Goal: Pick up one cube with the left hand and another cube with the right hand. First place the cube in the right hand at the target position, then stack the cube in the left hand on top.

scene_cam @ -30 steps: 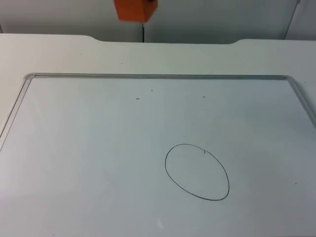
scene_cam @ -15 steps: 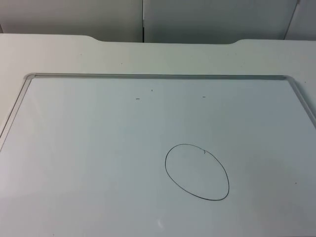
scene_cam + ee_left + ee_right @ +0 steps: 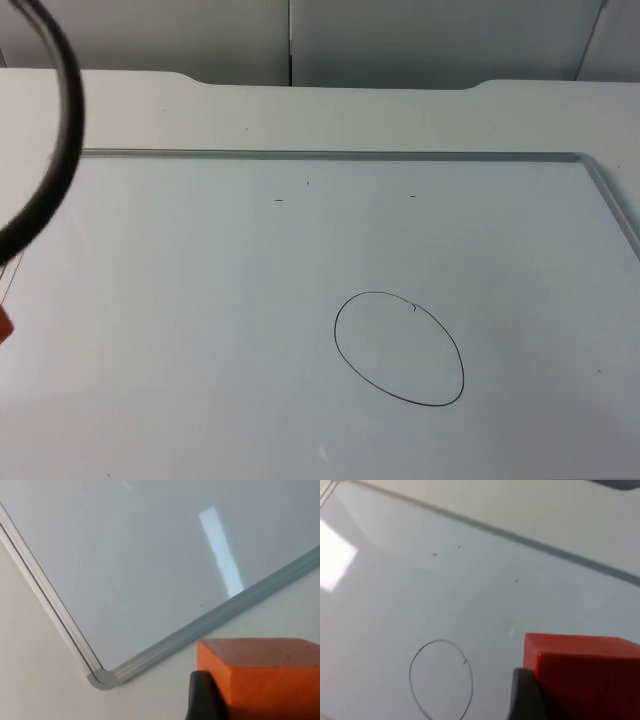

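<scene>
So both pick-ups look done, and both placings are still to come. The left gripper (image 3: 235,700) has its fingers (image 3: 202,697) clamped on the orange cube (image 3: 260,680), held in the air above the counter (image 3: 35,670) just outside a rounded corner of the whiteboard (image 3: 150,555) that lies on it. In the top view a sliver of that orange cube (image 3: 4,325) peeks in at the whiteboard's left edge.

The right gripper (image 3: 555,695) has its fingers (image 3: 525,692) closed on the red cube (image 3: 582,675), also off the surface, with the hand-drawn oval (image 3: 441,679) on the whiteboard lying ahead of it and near, but not under it. In the top view the oval (image 3: 399,348) sits right of the board's middle, toward its near edge, with nothing inside it.

As I judge it, the task is at its midpoint: the red cube must first be carried over the oval and set down inside it, then released; only after that should the orange cube come across from the left edge and be lowered squarely onto the red one.
</scene>
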